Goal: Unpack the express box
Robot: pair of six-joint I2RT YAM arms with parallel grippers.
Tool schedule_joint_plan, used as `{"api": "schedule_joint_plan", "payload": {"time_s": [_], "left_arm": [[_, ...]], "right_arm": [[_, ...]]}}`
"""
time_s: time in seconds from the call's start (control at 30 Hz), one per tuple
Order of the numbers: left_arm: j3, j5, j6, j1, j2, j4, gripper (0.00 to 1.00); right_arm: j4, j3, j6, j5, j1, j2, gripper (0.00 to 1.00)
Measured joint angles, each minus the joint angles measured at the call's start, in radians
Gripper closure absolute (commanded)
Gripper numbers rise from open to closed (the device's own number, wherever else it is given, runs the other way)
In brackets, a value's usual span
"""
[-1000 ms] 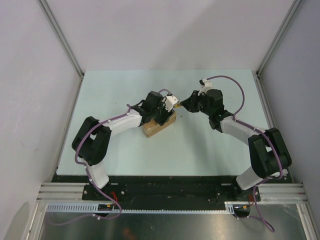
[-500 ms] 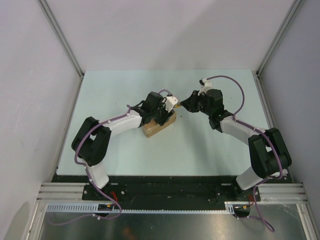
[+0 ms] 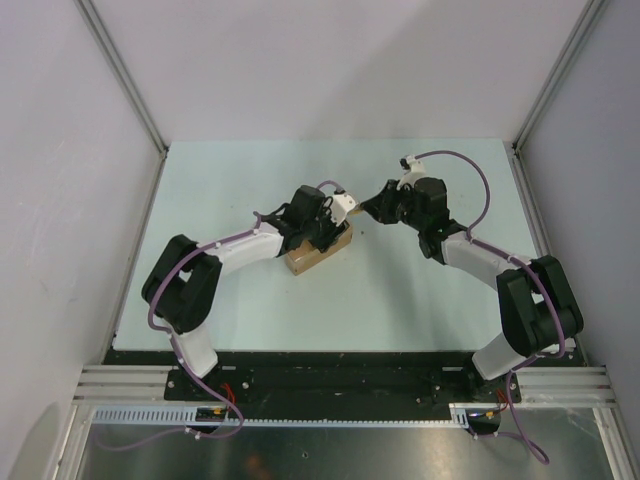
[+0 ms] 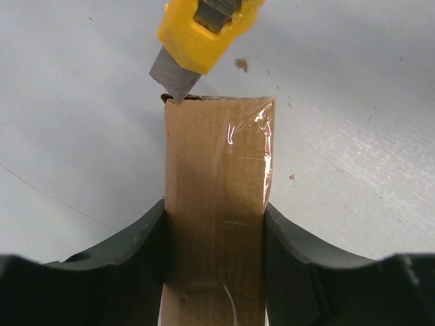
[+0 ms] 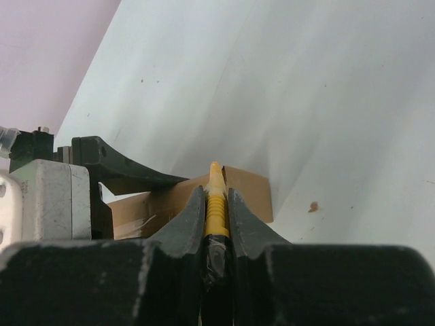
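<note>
Left wrist alone shows knife (image 4: 196,39) tip apparently touching express box (image 4: 216,204).

No words, numbers or signs can be read anywhere. The express box (image 4: 214,156), held between the fingers of the left gripper (image 4: 214,221), shows only plain brown card and shiny clear tape (image 4: 250,146). The yellow knife (image 4: 200,30), held in the right gripper (image 5: 216,195), has no name on it that can be read.
</note>
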Motion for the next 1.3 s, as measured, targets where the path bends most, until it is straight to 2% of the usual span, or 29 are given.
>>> {"api": "schedule_joint_plan", "payload": {"time_s": [1.3], "left_arm": [[-0.018,0.000,-0.001,-0.002,-0.008,0.022,0.57]], "right_arm": [[-0.006,0.002,-0.020,-0.005,0.001,0.008,1.00]]}}
